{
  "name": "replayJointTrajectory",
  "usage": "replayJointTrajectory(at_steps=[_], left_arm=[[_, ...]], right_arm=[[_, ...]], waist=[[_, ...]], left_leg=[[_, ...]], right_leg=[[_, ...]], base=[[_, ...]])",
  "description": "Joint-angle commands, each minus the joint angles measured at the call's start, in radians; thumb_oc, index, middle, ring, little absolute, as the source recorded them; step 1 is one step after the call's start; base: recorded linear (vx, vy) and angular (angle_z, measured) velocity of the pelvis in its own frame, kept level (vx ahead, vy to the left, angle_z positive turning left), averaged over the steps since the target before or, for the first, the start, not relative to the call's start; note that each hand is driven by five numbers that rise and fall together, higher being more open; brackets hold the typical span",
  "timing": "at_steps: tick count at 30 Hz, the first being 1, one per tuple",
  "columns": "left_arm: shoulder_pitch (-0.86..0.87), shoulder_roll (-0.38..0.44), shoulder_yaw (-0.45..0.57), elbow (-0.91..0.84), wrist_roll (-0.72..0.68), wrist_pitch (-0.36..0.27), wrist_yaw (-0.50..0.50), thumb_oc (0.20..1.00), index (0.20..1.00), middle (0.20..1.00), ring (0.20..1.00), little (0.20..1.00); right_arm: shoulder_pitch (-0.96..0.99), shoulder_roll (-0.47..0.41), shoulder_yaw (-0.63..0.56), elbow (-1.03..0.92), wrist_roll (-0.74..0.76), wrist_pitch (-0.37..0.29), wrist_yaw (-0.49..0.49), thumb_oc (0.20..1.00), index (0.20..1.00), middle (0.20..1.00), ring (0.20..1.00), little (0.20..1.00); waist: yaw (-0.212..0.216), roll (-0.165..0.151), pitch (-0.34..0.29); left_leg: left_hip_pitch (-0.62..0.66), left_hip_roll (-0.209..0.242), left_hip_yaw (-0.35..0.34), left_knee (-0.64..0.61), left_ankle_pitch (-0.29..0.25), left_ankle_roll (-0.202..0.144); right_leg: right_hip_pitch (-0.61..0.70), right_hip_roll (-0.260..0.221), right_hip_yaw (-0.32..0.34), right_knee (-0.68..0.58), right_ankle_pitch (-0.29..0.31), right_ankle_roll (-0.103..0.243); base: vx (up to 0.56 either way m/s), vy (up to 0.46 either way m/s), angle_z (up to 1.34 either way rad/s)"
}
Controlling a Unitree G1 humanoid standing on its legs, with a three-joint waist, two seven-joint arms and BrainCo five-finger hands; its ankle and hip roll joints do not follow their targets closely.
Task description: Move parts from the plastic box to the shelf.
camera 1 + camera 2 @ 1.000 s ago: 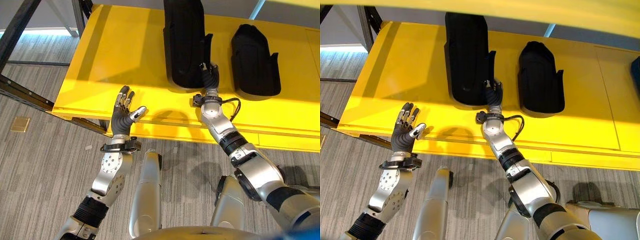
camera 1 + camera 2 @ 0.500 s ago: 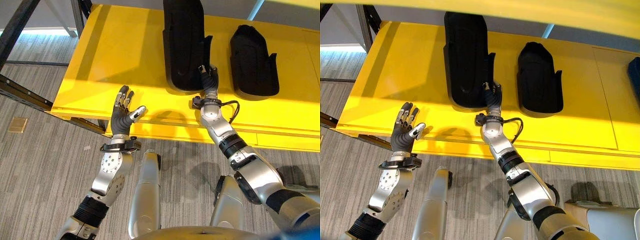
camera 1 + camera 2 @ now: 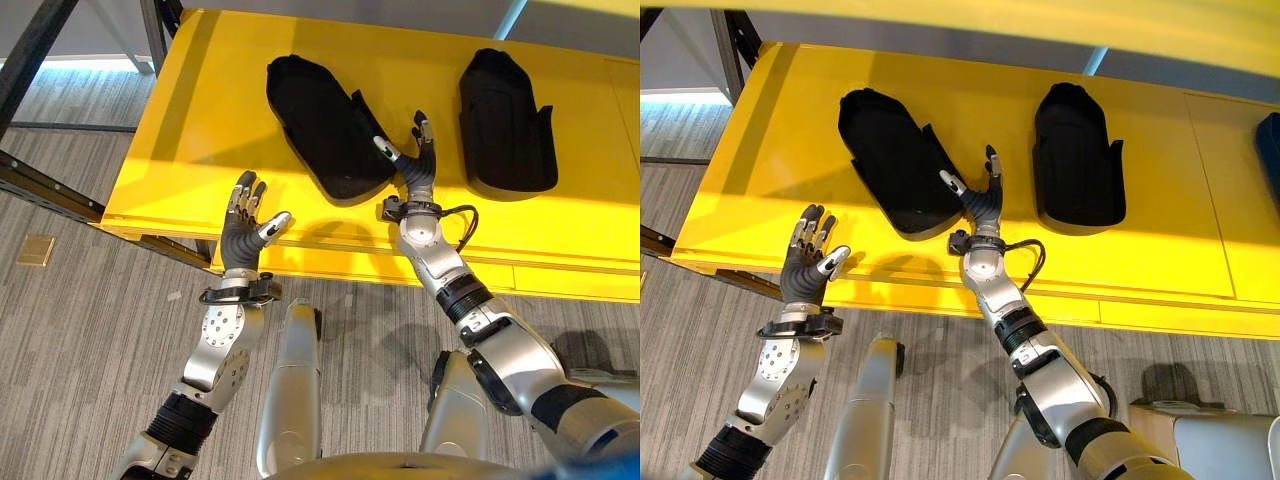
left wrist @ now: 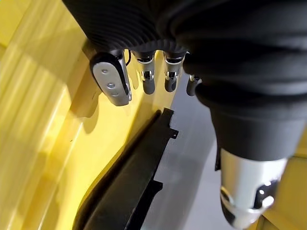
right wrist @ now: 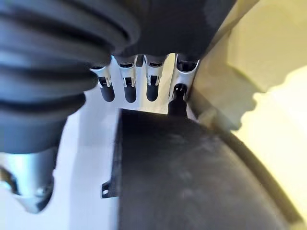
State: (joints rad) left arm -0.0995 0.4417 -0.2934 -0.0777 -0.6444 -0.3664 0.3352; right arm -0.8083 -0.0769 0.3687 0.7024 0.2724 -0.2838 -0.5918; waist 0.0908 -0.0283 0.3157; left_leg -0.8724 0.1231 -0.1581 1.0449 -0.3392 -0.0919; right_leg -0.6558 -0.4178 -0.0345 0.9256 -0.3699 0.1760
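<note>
2 black parts lie flat on the yellow shelf (image 3: pixel 200 120). The left part (image 3: pixel 325 125) lies slanted, with its near end pointing toward the right hand (image 3: pixel 412 168). The right part (image 3: pixel 505 120) lies straight and well apart from the left part, with bare yellow shelf between them.

The right hand is over the shelf, just beside the near end of the left part. Its fingers are spread wide and hold nothing. The thumb (image 3: pixel 952 182) reaches toward the edge of that part, but I cannot tell if it touches.

The left hand (image 3: pixel 243 225) is up in front of the shelf's front edge, well apart from both parts. Its fingers are straight and loose and hold nothing.

The head views show both parts whole and the grey striped floor (image 3: pixel 80 330) below the shelf. The right wrist view shows the left part very close, as a big dark curved shape past the straight fingers (image 5: pixel 127 86). The left wrist view looks along the shelf and shows that part from the side, thin and dark, past the fingers of the left hand.

There is a lot of bare shelf to the left of the slanted part. A dark frame bar (image 3: pixel 40 185) runs beside the shelf's left corner.
</note>
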Motion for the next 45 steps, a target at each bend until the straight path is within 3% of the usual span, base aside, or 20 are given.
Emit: replayJointTrajectory(at_steps=[1,17,28,34,45], left_arm=[[-0.073,-0.045,-0.03,0.089,-0.008,0.043,0.018,1.0,1.0,1.0,1.0,1.0],[-0.064,-0.053,-0.014,0.099,0.002,0.049,0.021,1.0,1.0,1.0,1.0,1.0],[-0.053,-0.064,0.02,0.089,0.014,0.045,0.036,1.0,1.0,1.0,1.0,1.0],[-0.048,-0.054,0.108,0.077,0.049,0.025,0.085,1.0,1.0,1.0,1.0,1.0],[-0.044,-0.048,0.152,0.032,0.058,0.006,0.107,1.0,1.0,1.0,1.0,1.0]], right_arm=[[0.118,0.084,0.032,0.098,0.08,0.074,0.018,1.0,1.0,1.0,1.0,1.0],[0.176,0.063,0.067,-0.034,0.057,0.068,0.042,1.0,1.0,1.0,1.0,1.0],[0.252,0.06,0.147,-0.187,0.091,0.055,0.116,1.0,1.0,1.0,1.0,1.0],[0.251,0.071,0.194,-0.24,0.114,0.051,0.155,1.0,1.0,1.0,1.0,1.0],[0.227,0.079,0.236,-0.276,0.131,0.05,0.181,1.0,1.0,1.0,1.0,1.0]], waist=[[-0.006,0.024,0.057],[-0.017,0.014,0.057],[-0.024,-0.002,0.056],[-0.007,-0.008,0.063],[0.008,-0.01,0.068]], left_leg=[[0.007,0.016,0.028,0.017,-0.032,0.028],[0.015,0.022,0.034,-0.012,-0.017,0.027],[0.028,0.024,0.039,-0.035,-0.006,0.024],[0.041,0.021,0.037,-0.049,0.001,0.02],[0.063,0.022,0.032,-0.074,0.014,0.018]], right_leg=[[-0.114,0.057,0.0,0.109,0.029,-0.089],[-0.11,0.058,-0.002,0.08,0.05,-0.085],[-0.096,0.055,-0.006,0.054,0.06,-0.08],[-0.077,0.049,-0.011,0.045,0.063,-0.08],[-0.056,0.049,-0.017,0.032,0.067,-0.08]], base=[[0.0,0.0,0.0],[0.0,0.0,0.0],[0.0,0.0,0.0],[0.0,0.0,0.0],[0.0,-0.001,0.0]])
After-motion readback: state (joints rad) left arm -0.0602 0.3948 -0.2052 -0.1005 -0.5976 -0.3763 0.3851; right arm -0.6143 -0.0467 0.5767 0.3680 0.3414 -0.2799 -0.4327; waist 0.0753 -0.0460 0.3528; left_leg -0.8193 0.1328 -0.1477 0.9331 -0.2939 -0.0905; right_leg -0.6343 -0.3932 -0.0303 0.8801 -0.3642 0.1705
